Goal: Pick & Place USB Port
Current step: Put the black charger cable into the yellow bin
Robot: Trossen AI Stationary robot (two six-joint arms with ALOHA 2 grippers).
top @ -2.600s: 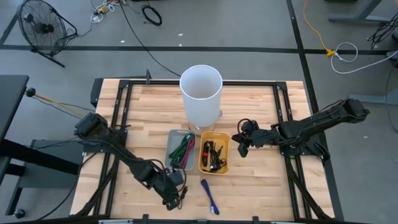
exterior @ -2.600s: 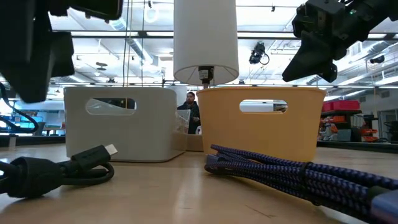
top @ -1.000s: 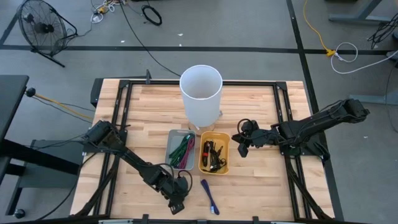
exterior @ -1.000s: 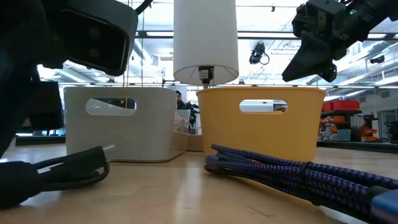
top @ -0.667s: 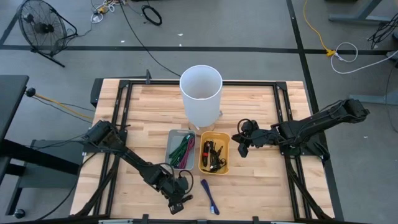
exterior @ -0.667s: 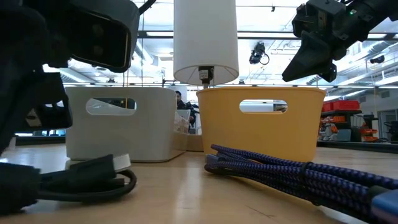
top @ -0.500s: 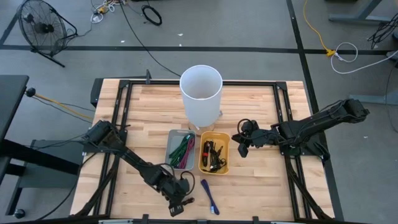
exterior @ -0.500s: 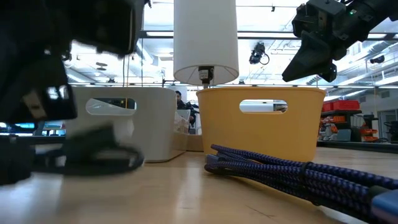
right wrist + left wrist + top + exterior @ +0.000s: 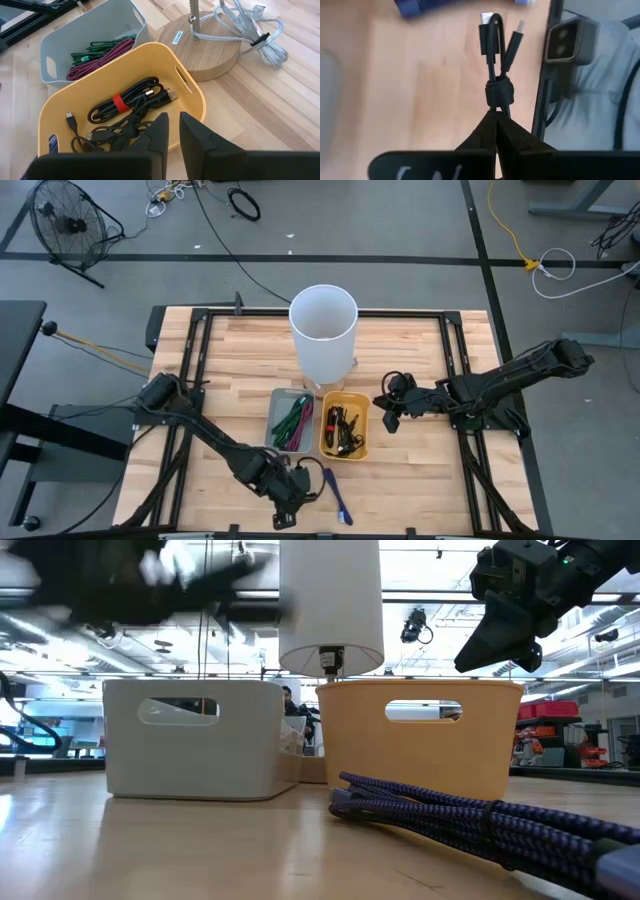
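- Table (image 9: 420, 350): a white lampshade (image 9: 323, 325) stands at its middle toward 12 o'clock, on a round wooden base (image 9: 207, 47) with a clear cable bundle (image 9: 250, 30) lying beside it.
- Yellow bin (image 9: 343, 427), just at 6 o'clock of the lamp: holds black cables (image 9: 127, 107), one banded in red.
- Grey bin (image 9: 292, 420), touching the yellow bin's 9 o'clock side: holds green and maroon cables (image 9: 100, 55).
- Left gripper (image 9: 290, 492), at 7 o'clock of the bins near the table's front edge: fingers pressed together, pinching the black USB cable (image 9: 497, 55) at its wrap, both plugs hanging free.
- Since a second ago that cable has gone from lying on the wood to being carried in the air; in the low view it is a blur above the grey bin.
- Right gripper (image 9: 386, 410), at 3 o'clock of the yellow bin: fingers a little apart, holding nothing, unmoved.
- Blue braided cable (image 9: 337, 495) lies at 6 o'clock of the yellow bin, beside the left gripper.
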